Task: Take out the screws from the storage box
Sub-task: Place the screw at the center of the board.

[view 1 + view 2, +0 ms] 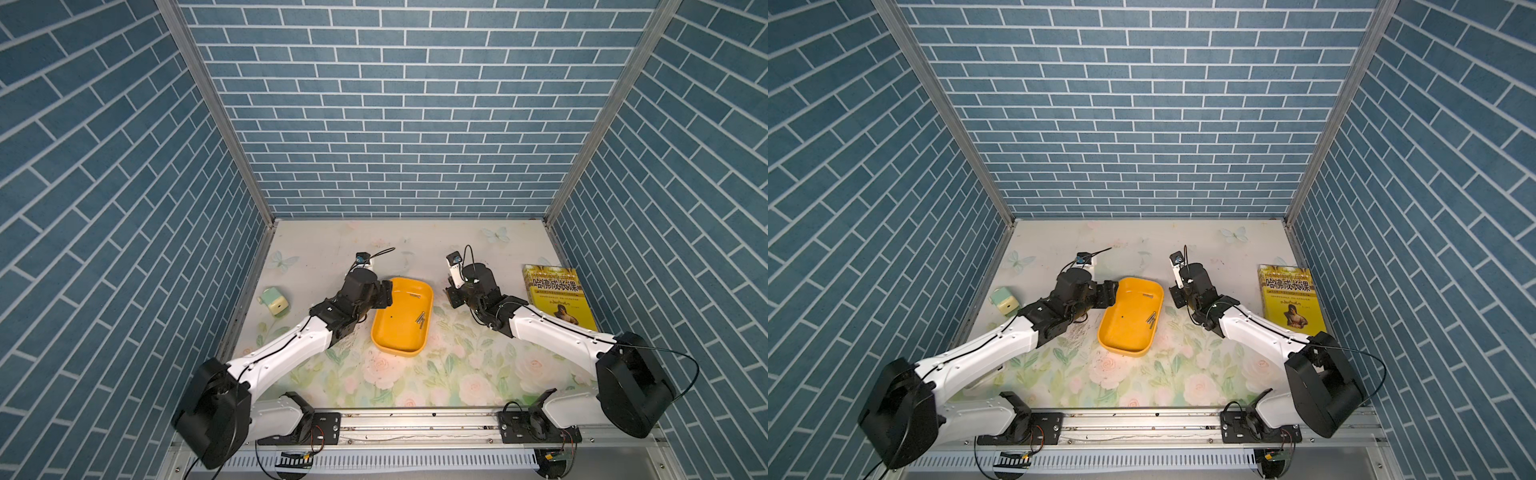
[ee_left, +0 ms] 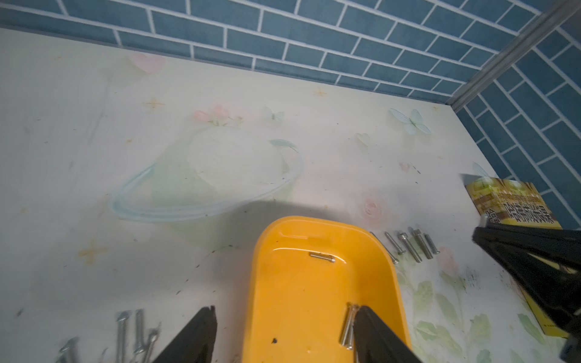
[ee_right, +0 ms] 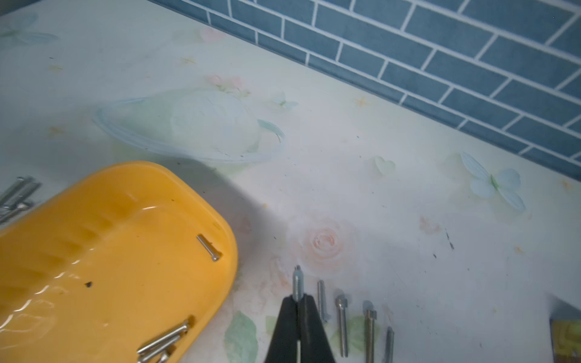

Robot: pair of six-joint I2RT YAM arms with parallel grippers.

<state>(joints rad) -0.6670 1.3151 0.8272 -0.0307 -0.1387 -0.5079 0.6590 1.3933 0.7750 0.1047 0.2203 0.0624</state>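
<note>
1. The storage box (image 1: 397,336) is plain yellow-orange.
2. The screws (image 1: 421,322) are silver-grey.
3. The mat (image 1: 415,374) under me is pale, printed with pink roses, green leaves and light blue butterflies.
4. The walls (image 1: 395,124) are blue brick with white lines.
5. The book (image 1: 557,297) is yellow; the pencil sharpener (image 1: 275,303) is mint-green and cream.
6. My arms (image 1: 291,345) are white with black joints.

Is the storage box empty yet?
No, a lone screw and a cluster of screws lie on the floor of the storage box.
</note>
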